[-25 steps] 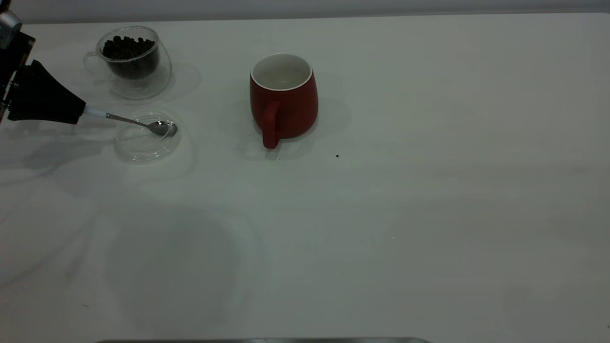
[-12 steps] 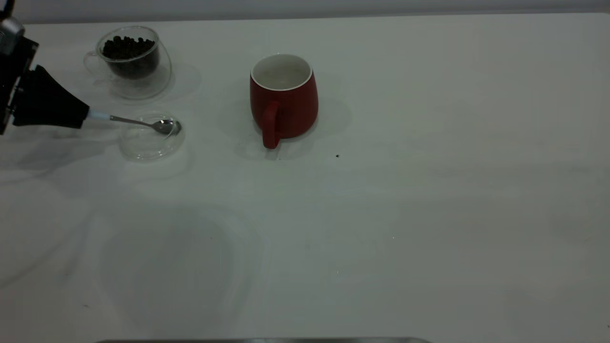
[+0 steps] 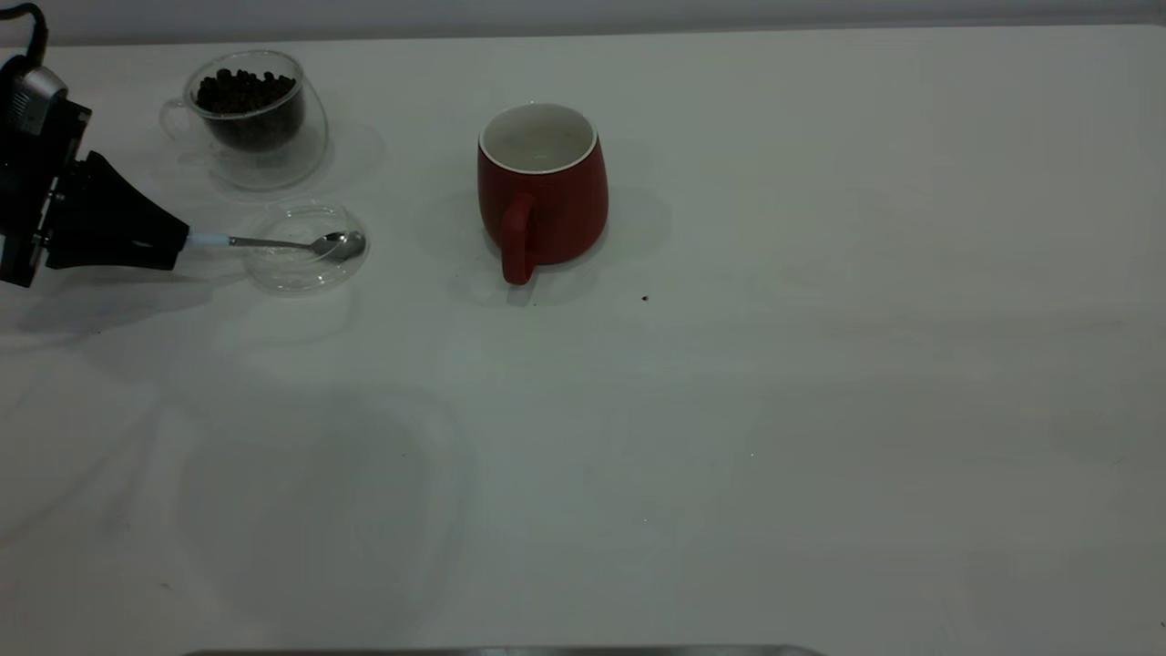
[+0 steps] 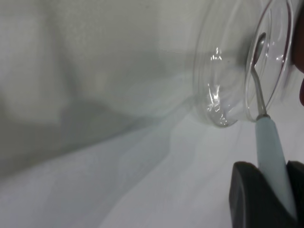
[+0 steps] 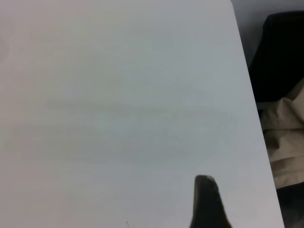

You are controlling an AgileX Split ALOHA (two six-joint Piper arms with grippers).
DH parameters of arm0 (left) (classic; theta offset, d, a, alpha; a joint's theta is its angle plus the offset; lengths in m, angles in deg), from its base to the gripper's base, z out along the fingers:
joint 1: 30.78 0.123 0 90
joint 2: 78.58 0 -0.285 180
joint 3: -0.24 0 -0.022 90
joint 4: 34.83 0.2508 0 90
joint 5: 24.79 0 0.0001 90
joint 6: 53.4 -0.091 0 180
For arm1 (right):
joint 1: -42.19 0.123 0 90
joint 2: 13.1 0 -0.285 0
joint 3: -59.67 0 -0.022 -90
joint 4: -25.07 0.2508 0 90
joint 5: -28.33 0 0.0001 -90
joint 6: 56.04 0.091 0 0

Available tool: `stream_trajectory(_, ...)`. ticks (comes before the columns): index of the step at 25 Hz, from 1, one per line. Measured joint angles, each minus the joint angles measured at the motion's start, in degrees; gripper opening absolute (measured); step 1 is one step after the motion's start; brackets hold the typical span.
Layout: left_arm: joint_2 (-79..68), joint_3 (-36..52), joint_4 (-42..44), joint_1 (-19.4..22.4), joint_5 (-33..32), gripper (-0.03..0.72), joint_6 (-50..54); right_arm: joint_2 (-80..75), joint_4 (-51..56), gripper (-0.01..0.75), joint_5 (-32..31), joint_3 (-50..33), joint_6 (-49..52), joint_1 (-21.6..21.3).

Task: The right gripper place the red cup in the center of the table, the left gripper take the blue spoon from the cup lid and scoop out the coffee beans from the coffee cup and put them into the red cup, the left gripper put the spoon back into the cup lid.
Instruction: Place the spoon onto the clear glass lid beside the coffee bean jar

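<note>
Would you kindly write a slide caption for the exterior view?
Left tool holds the spoon over the lid, in front of the bean cup and left of the red cup.

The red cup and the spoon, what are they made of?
The red cup looks like ceramic: a dull, matte red outside and a smooth white inside. The blue spoon has a shiny bowl and stem that glint like metal, and a pale blue handle, maybe plastic or enamel; that part I can't tell for sure.
</note>
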Motion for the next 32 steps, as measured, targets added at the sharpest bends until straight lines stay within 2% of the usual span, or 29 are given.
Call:
stream_trajectory(12, 0.0, 0.0, 0.4, 0.0, 1.7, 0.194, 0.0, 0.0, 0.0, 0.518, 0.0, 0.0, 0.0, 0.0)
stream_trajectory(23, -0.8, 0.0, 2.5, 0.0, 5.7, 0.377, 0.2, 0.0, 0.0, 0.518, 0.0, 0.0, 0.0, 0.0)
stream_trajectory(32, -0.9, 0.0, 1.9, 0.0, 5.0, 0.394, 0.3, 0.0, 0.0, 0.518, 0.0, 0.0, 0.0, 0.0)
